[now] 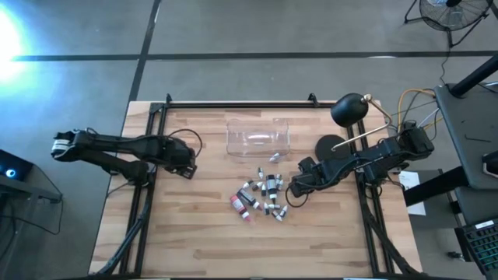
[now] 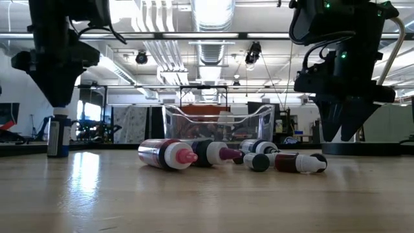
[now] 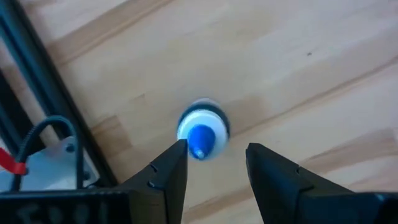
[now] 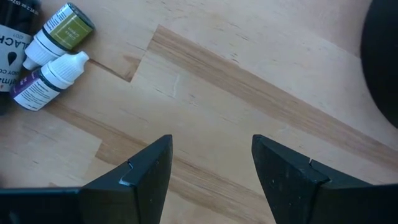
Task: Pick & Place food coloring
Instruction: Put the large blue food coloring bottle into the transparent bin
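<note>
Several tiny food coloring bottles (image 1: 261,196) lie on their sides in a loose pile mid-table, also in the low view (image 2: 226,155). Another bottle (image 1: 274,158) lies by the clear box. One blue-tipped bottle (image 3: 202,129) stands upright on its base near the table's left side (image 2: 58,136). My left gripper (image 3: 214,152) hangs open straight above it (image 2: 58,103), pointing down, its fingertips just over the tip. My right gripper (image 4: 211,149) is open over bare wood just right of the pile (image 1: 294,189); two bottles (image 4: 53,62) lie beside it.
The clear rectangular plastic box (image 1: 258,136) stands behind the pile toward the far edge. A black round base (image 1: 334,148) and a black dome (image 1: 350,109) sit by the right arm. Black frame rails (image 1: 148,194) run along the table's sides. Bare wood lies toward the near edge.
</note>
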Robot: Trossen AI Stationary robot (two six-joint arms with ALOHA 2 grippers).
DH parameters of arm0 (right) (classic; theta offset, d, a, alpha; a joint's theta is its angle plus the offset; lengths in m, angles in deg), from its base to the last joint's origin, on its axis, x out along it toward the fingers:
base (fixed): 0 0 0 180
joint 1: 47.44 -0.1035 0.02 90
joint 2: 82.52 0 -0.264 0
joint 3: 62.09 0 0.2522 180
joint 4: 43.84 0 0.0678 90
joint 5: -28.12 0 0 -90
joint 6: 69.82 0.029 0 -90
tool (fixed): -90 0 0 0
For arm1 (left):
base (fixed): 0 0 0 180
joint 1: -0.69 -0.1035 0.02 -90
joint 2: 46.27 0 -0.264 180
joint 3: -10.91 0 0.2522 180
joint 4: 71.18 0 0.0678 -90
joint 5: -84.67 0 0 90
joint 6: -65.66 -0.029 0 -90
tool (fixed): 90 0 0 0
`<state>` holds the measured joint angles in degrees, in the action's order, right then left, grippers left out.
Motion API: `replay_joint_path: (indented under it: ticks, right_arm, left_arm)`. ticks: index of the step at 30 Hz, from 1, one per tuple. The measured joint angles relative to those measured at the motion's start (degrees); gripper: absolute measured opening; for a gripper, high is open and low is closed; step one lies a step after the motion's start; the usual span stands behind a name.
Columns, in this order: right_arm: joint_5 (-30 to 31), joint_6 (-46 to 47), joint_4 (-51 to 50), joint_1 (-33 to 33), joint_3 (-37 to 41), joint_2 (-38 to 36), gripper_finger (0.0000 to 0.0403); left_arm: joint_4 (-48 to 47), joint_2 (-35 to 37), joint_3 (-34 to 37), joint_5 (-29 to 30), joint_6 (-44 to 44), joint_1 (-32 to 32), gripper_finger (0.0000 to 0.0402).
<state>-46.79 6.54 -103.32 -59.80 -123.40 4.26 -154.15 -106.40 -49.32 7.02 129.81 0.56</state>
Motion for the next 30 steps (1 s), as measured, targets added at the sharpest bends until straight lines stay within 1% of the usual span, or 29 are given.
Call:
replay_joint_path:
  ticks: [8,15,18,22,27,30]
  right_arm:
    - [0.0,0.13,-0.15,0.19,0.0,0.0,0.0215]
    - [-0.02,-0.03,-0.13,1.4,0.0,0.0,0.0215]
    - [-0.09,-0.25,-0.11,1.6,0.0,0.0,0.0215]
    - [-0.11,-0.24,-0.09,1.6,0.0,0.0,0.0215]
    - [-0.11,-0.22,0.01,1.66,0.0,0.0,0.0215]
    - [-0.11,-0.11,0.0,1.66,0.0,0.0,0.0215]
  left_arm:
    - [0.07,0.03,1.96,0.62,-0.2,-0.19,0.0138]
    - [5.11,0.03,4.35,0.84,-0.27,-0.25,0.0138]
    - [5.64,0.03,4.9,0.84,-0.27,-0.25,0.0138]
    - [5.6,0.19,4.89,1.14,-0.28,-0.25,0.0138]
    - [5.57,0.27,3.72,4.27,-0.87,-0.29,0.0138]
    - [5.61,0.27,3.54,4.21,-1.56,-0.32,0.0138]
